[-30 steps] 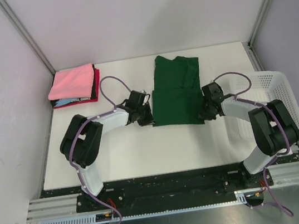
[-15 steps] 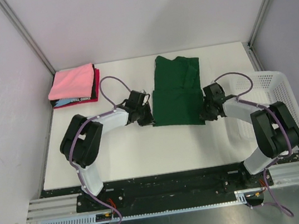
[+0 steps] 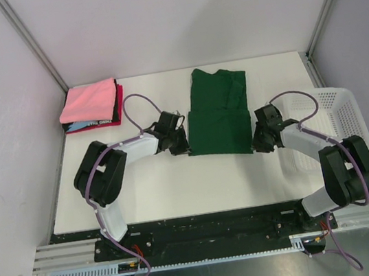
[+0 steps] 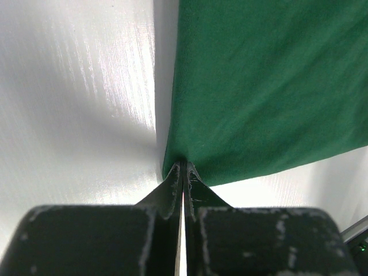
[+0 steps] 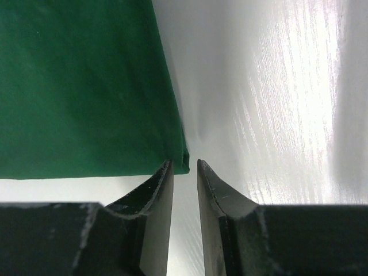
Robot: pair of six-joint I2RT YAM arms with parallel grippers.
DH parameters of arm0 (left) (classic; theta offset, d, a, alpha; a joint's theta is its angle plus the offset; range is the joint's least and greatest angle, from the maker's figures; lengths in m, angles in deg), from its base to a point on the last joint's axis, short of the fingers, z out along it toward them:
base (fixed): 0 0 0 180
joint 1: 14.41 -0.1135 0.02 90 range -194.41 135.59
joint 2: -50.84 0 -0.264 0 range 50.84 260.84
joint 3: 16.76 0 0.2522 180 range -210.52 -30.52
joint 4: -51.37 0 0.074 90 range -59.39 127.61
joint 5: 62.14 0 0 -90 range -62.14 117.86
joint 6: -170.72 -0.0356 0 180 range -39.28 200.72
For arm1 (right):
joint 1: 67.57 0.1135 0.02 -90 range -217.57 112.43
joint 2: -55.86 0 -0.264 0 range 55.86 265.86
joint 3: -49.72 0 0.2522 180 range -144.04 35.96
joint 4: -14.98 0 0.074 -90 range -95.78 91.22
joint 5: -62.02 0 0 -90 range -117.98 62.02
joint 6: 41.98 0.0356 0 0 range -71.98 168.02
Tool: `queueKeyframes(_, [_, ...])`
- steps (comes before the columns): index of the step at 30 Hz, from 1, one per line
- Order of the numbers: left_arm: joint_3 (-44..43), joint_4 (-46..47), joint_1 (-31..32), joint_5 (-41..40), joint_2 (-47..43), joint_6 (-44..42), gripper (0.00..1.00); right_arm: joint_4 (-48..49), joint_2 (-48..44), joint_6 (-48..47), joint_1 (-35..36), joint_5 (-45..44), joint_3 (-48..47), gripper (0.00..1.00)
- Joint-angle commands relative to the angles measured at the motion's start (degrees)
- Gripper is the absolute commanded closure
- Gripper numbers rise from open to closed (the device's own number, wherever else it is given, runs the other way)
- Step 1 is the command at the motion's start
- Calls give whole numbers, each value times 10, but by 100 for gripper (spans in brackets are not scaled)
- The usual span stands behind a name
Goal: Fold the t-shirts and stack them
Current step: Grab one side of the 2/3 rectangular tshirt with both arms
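The dark green t-shirt lies part folded in the middle of the white table. My left gripper is shut on its near left corner, the cloth pinched between the fingertips. My right gripper is at the near right corner and stands slightly open, the corner just at the tip of its left finger, not gripped. A stack of folded shirts with pink on top lies at the far left corner, with black, red and light blue layers under it.
A white plastic mesh basket stands at the right edge of the table, close beside my right arm. Grey walls and metal frame posts close in the back and sides.
My right gripper has let go of the green shirt's near right corner and drawn back a little to the right and toward me. The left gripper has not moved.
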Motion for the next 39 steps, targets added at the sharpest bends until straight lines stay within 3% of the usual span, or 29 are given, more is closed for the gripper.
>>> queueKeyframes(1, [-18,-4,-6,6,-19,-5,100,16,5,9,7,2,6,72])
queueKeyframes(11, [-9,-4,-11,19,-65,-9,97,38,41,21,20,-7,19,72])
queueKeyframes(15, [7,-4,-18,20,-100,-13,87,33,33,23,21,-16,30,74])
queueKeyframes(20, [26,-6,-26,13,-116,-15,67,29,20,25,21,-23,36,81])
queueKeyframes(22, [31,-7,-26,17,-105,-13,64,28,17,26,21,-23,36,84])
queueKeyframes(30, [33,-3,-24,27,-56,-7,63,30,12,24,18,-13,36,95])
queueKeyframes(39, [30,15,-17,50,-25,2,63,28,10,20,13,-10,36,97])
